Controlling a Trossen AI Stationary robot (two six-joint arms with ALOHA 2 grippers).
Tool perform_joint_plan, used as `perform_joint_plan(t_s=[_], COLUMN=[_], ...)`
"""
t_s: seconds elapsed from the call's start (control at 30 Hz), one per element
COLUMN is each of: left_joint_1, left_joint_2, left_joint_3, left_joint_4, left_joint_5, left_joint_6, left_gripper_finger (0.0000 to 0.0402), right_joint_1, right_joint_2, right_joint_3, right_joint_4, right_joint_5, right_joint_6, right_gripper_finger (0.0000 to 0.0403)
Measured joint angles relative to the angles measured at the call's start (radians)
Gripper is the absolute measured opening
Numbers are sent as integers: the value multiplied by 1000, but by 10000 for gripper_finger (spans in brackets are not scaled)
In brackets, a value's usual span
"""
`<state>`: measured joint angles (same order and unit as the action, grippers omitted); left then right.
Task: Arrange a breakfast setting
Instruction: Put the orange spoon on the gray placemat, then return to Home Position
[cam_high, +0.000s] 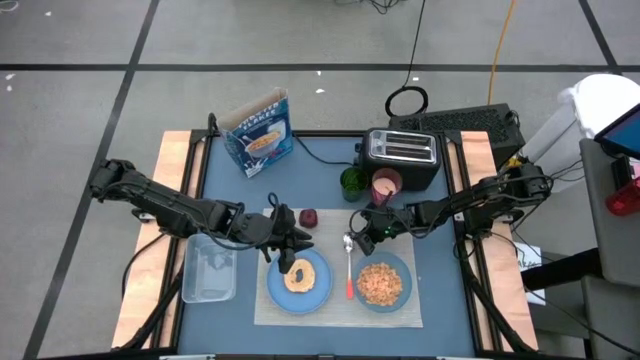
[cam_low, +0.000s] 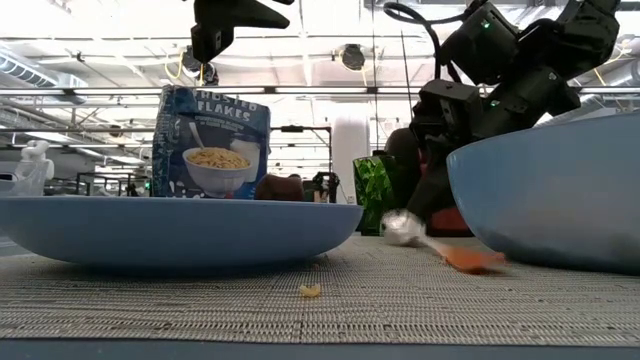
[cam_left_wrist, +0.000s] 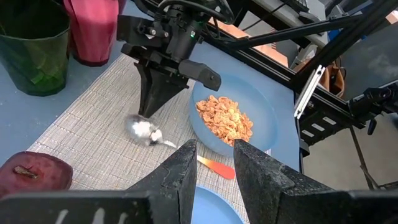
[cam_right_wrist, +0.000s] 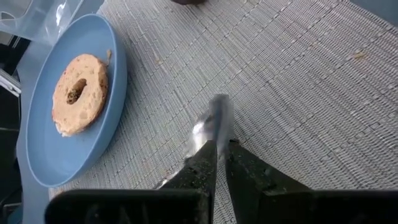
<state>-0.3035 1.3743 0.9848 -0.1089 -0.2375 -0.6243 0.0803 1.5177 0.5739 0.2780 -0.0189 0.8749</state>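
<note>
The right gripper (cam_high: 352, 240) pinches the spoon (cam_left_wrist: 163, 142) by its bowl end, fingers nearly closed, between plate (cam_high: 272, 290) and bowl (cam_high: 402, 265). Best to lower it flat, then release. The left gripper (cam_high: 283, 262) hovers above the bagel (cam_high: 300, 276), slightly open and empty.

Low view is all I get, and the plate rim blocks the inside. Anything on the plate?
Observer: Yes. A round bagel lies flat on the light-blue plate.
Operator: Left gripper status? I only see a dark arm at the top.
Observer: The left gripper is above the plate by the bagel, with its jaws open and nothing between them.
</note>
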Motion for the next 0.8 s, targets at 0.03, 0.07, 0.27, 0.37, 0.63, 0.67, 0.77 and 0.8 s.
perform_joint_plan(t_s=[0.03,0.07,0.27,0.37,0.63,0.67,0.77,0.8], left_joint_1=[0,0,0,0,0,0,0,0], left_joint_2=[0,0,0,0,0,0,0,0], left_joint_3=[0,0,0,0,0,0,0,0], left_joint_4=[0,0,0,0,0,0,3,7], left_joint_5=[0,0,0,0,0,0,0,0], left_joint_6=[0,0,0,0,0,0,16,23], left_gripper_finger=[111,111,111,111,111,111,111,111], right_joint_1=[0,0,0,0,-2,-2,-3,-3], right_joint_2=[0,0,0,0,-15,-26,-64,-83], right_joint_3=[0,0,0,0,1,1,1,1], right_joint_4=[1,1,1,1,0,0,-3,-6], right_joint_5=[2,10,21,21,-10,-17,-34,-34], right_joint_6=[0,1,0,-1,-76,-81,-110,-129], right_gripper_finger=[29,29,29,29,30,30,30,30])
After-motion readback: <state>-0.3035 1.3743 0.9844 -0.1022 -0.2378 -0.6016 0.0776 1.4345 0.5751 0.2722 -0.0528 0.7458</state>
